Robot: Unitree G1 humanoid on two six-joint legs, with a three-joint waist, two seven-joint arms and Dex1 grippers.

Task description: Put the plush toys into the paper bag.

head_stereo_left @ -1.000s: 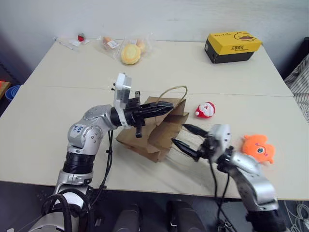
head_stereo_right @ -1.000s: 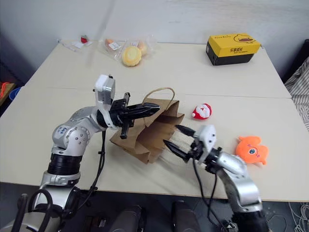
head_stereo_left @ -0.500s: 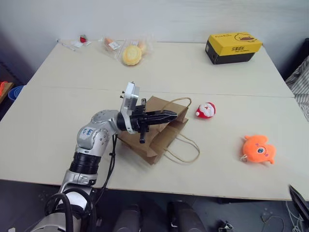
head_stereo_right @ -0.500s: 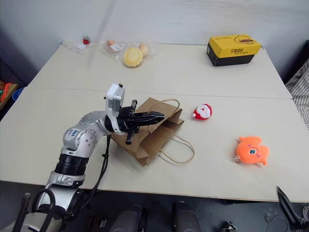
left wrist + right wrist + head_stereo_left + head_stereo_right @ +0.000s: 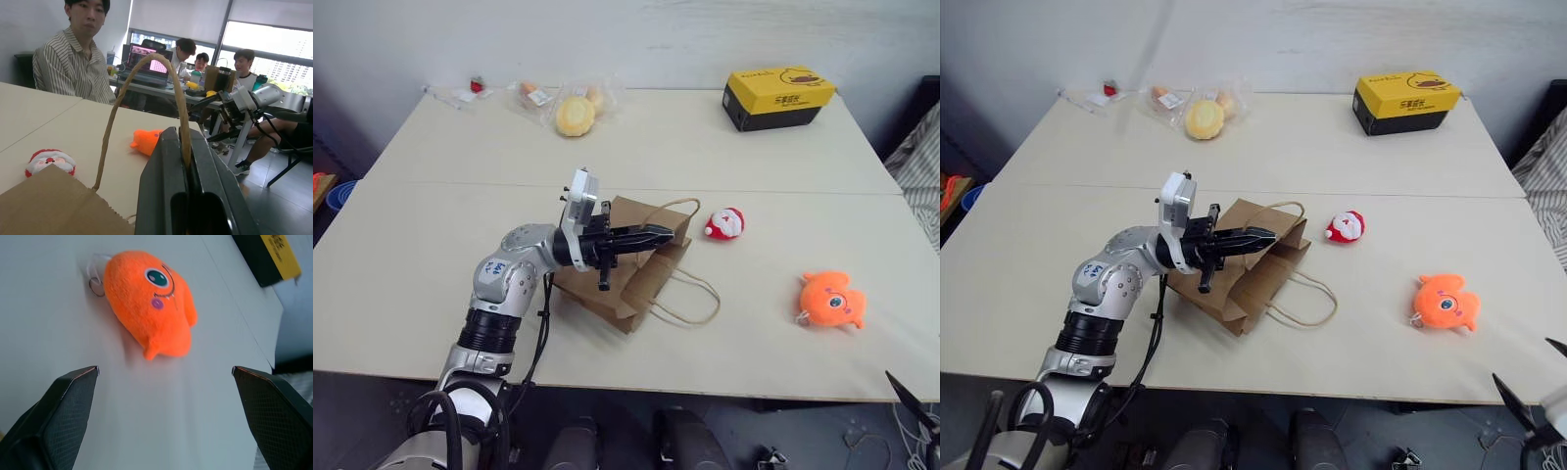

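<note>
1. Since a second ago the right gripper (image 5: pixel 1528 406) has swung off the paper bag (image 5: pixel 631 269) to the counter (image 5: pixel 460 225) edge, fingers wide and empty, facing the orange fish plush (image 5: pixel 149 308).
2. Left gripper (image 5: pixel 661 235) stays clamped on the bag's cord handle (image 5: pixel 142 103).
3. Santa plush (image 5: pixel 726 223) lies just beside the bag; yellow box (image 5: pixel 778 96) and wrapped bun (image 5: pixel 576 114) sit far off, nothing blocking.

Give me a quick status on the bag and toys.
Left gripper shut on paper bag handle. Right gripper open, facing orange fish toy. Santa toy on table beside bag. Nothing in the way.
</note>
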